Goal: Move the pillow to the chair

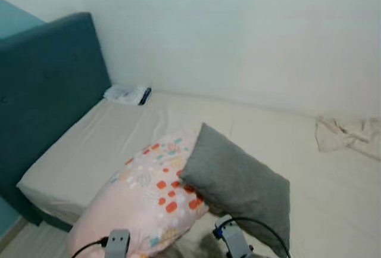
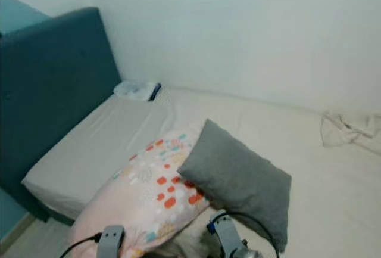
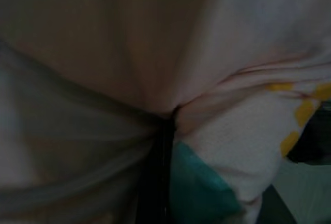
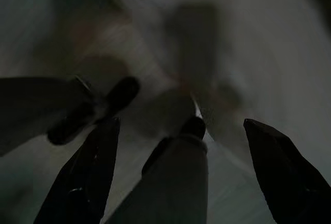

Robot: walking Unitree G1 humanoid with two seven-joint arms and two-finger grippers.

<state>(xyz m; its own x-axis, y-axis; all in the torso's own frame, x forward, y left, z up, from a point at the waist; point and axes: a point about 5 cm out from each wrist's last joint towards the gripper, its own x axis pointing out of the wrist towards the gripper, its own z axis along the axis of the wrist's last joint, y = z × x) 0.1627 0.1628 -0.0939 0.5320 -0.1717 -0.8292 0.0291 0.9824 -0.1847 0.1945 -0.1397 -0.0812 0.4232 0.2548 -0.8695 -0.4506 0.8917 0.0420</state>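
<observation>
A pink pillow [image 1: 149, 198] with orange and blue spots lies at the near edge of the bed [image 1: 89, 151]. A grey pillow [image 1: 238, 183] leans tilted against its right side. My left arm [image 1: 117, 243] reaches down over the near side of the pink pillow. In the left wrist view my left gripper [image 3: 170, 115] is buried in the pillow's bunched fabric [image 3: 243, 131] and shut on it. My right arm [image 1: 233, 240] sits low beside the grey pillow. In the dark, blurred right wrist view my right gripper [image 4: 181, 125] is open, and nothing is held between its fingers [image 4: 93, 167].
A teal headboard [image 1: 41, 91] rises on the left. A folded white cloth with a dark object [image 1: 127, 95] lies in the far corner by the wall. A crumpled beige cloth [image 1: 348, 134] lies at the right. A strip of floor [image 1: 24, 237] shows at lower left.
</observation>
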